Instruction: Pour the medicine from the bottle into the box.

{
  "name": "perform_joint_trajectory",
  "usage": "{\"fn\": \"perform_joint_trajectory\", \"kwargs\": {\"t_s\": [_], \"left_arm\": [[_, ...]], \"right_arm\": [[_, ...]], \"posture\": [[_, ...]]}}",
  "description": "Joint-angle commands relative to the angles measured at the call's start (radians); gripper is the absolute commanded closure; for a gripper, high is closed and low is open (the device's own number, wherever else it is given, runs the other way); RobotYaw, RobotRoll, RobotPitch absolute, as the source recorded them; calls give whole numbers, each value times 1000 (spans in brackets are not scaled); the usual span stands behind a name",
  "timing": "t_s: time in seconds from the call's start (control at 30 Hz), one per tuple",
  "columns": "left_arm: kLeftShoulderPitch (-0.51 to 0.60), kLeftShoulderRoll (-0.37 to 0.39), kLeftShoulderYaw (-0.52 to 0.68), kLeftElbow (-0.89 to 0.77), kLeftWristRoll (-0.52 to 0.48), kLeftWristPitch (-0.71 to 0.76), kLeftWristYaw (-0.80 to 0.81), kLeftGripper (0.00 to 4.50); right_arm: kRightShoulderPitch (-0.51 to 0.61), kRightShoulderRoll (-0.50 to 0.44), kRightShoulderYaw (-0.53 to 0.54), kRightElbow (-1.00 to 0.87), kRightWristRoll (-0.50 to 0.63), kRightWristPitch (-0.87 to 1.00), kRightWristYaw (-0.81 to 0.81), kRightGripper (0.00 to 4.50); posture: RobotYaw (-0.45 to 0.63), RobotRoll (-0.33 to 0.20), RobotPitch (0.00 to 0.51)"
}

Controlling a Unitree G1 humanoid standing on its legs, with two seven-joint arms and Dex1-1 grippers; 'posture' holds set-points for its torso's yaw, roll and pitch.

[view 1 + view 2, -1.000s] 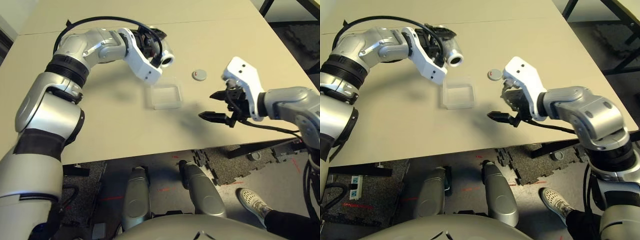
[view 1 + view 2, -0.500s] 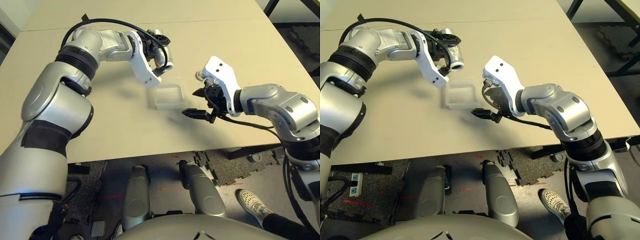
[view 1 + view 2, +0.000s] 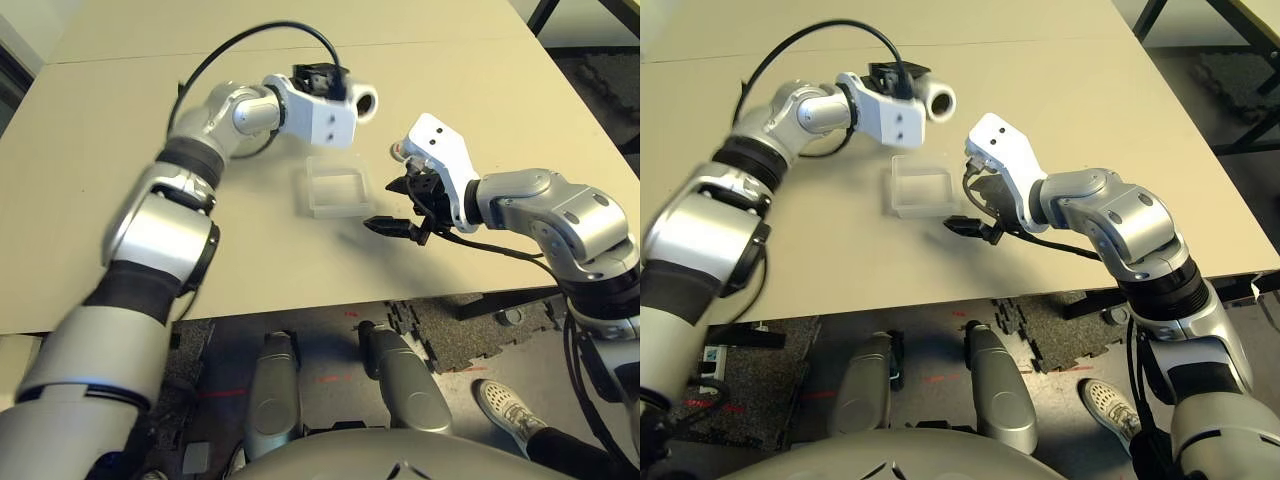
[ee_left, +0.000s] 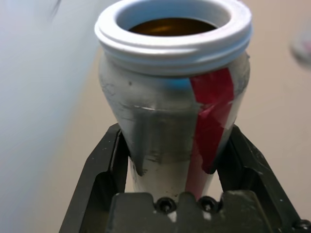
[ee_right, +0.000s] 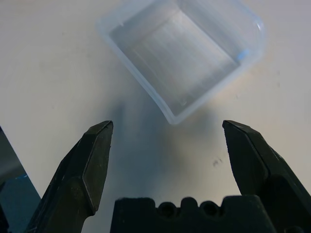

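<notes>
The left gripper has its jaws pinching the bottle, held above the surface just beyond the far side of the box. The right gripper, jaws spread and empty, hovers just right of the box's near corner.

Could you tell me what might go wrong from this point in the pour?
The bottle, clamped in the left gripper, is held beyond the box, mouth aimed sideways, so medicine could land on the table. The open right gripper sits close beside the light box and might nudge it.
</notes>
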Motion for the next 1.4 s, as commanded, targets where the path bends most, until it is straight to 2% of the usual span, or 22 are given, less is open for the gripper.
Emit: {"fn": "perform_joint_trajectory", "kwargs": {"t_s": [0.03, 0.23, 0.4, 0.5, 0.6, 0.67, 0.8, 0.87, 0.93, 1.1, 1.4], "left_arm": [[82, -24, 121, -47, -146, 192, 24, 1727], [221, -68, 175, -126, -208, 300, 99, 1727], [248, -94, 219, -152, -257, 363, 175, 1727], [227, -65, 152, -192, -184, 255, 190, 1727], [175, -6, 54, -208, -75, 126, 205, 1727], [111, 54, -57, -199, 54, 4, 213, 1727], [-48, 186, -395, -174, 455, -288, 296, 1727], [-115, 226, -580, -159, 677, -370, 388, 1727], [-161, 236, -701, -145, 818, -414, 478, 1727], [-226, 210, -840, -96, 987, -411, 666, 1727], [-306, 148, -886, 24, 1048, -372, 825, 1727]], "right_arm": [[6, -12, -11, 1, -3, 2, -1, 0], [-5, -22, -1, 16, -10, -3, 9, 0], [-10, -21, 0, 22, -11, -3, 11, 0], [-10, -18, 0, 22, -12, -1, 8, 0], [-8, -15, 0, 23, -14, 0, 6, 0], [-8, -13, 0, 26, -16, -1, 5, 0], [-6, -7, 3, 37, -22, -9, 4, 0], [-6, 0, 5, 45, -26, -17, 2, 0], [-5, 10, 5, 51, -29, -24, -1, 0], [-7, 38, 0, 60, -33, -30, -13, 0], [-1, 51, -6, 64, -43, -37, -20, 0]], "posture": [[7, 0, 185], [13, 0, 189], [13, 0, 190], [13, 0, 189], [15, 0, 187], [20, 0, 186], [34, 0, 179], [38, 0, 175], [39, 0, 172], [32, 0, 169], [25, 0, 164]]}}
